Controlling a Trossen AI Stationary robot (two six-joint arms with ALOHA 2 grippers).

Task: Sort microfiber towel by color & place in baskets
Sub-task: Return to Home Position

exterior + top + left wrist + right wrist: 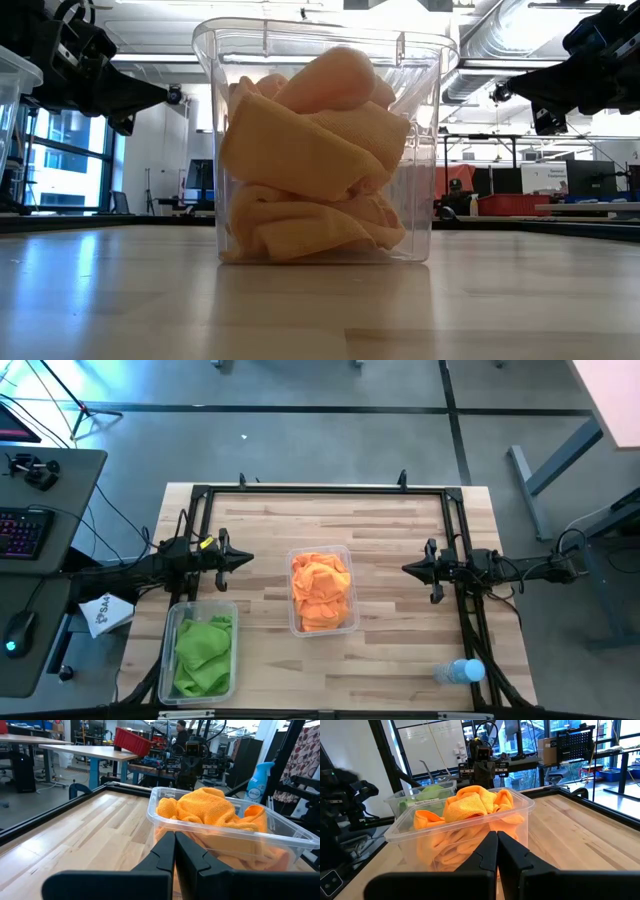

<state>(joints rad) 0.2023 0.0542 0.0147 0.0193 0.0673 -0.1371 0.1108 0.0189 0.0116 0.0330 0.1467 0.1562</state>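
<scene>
Orange microfiber towels (pixel 321 590) fill a clear basket (pixel 295 622) at the table's middle; the same orange pile (pixel 315 165) sits below that basket's rim in the low view. Green towels (pixel 204 653) lie in a second clear basket (pixel 170 622) at the near left. My left gripper (pixel 248 560) hangs shut above the table, left of the orange basket, pointing level at it. My right gripper (pixel 406 569) hangs shut on the other side, pointing level toward the same basket. Both touch nothing.
A blue spray bottle stands near the table's near right corner. A black frame (pixel 320 490) runs along the far edge and both sides. A white paper (pixel 105 613) lies off the table's left edge, by a desk with keyboard.
</scene>
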